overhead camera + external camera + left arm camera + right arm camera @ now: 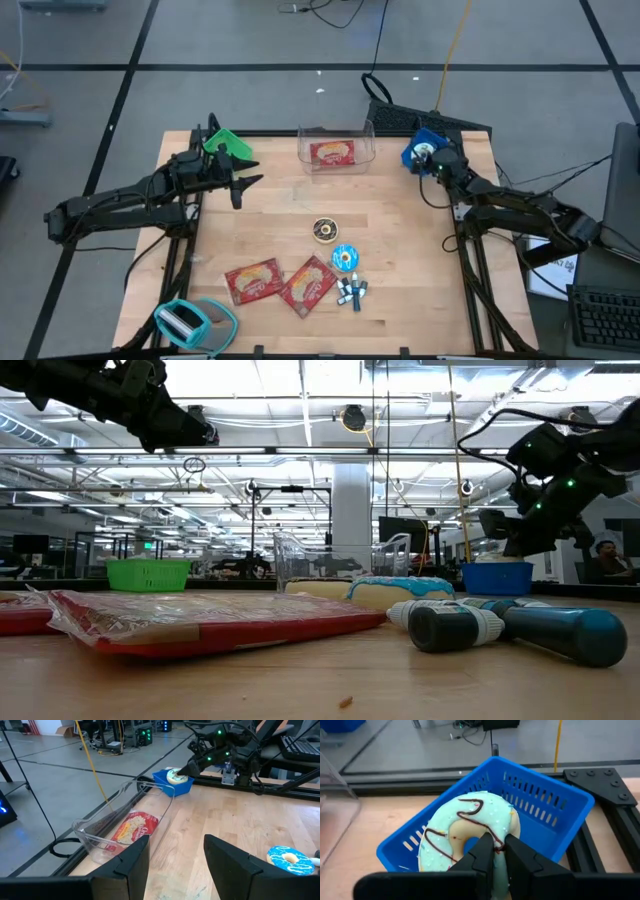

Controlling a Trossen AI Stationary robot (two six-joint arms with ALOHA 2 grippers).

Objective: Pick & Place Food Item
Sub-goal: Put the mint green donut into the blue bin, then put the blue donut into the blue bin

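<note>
My right tool (495, 851) pinches the pale green doughnut (465, 832) inside the blue basket (555, 815) at the counter's (400, 250) far right corner. My left tool (172, 857) waits spread. The red packets' (252, 281) print is unreadable.

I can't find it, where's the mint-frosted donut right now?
In the high view it's at the table's far right corner, inside the blue basket, right of the clear bin. The right end effector is shut on the donut.

Green basket (226, 143) at table's 10 o'clock corner. Teal tape dispenser (186, 322) at 7 o'clock. Markers (352, 292) near 5 o'clock. Black keyboard (604, 316) off-table, 4 o'clock.
</note>
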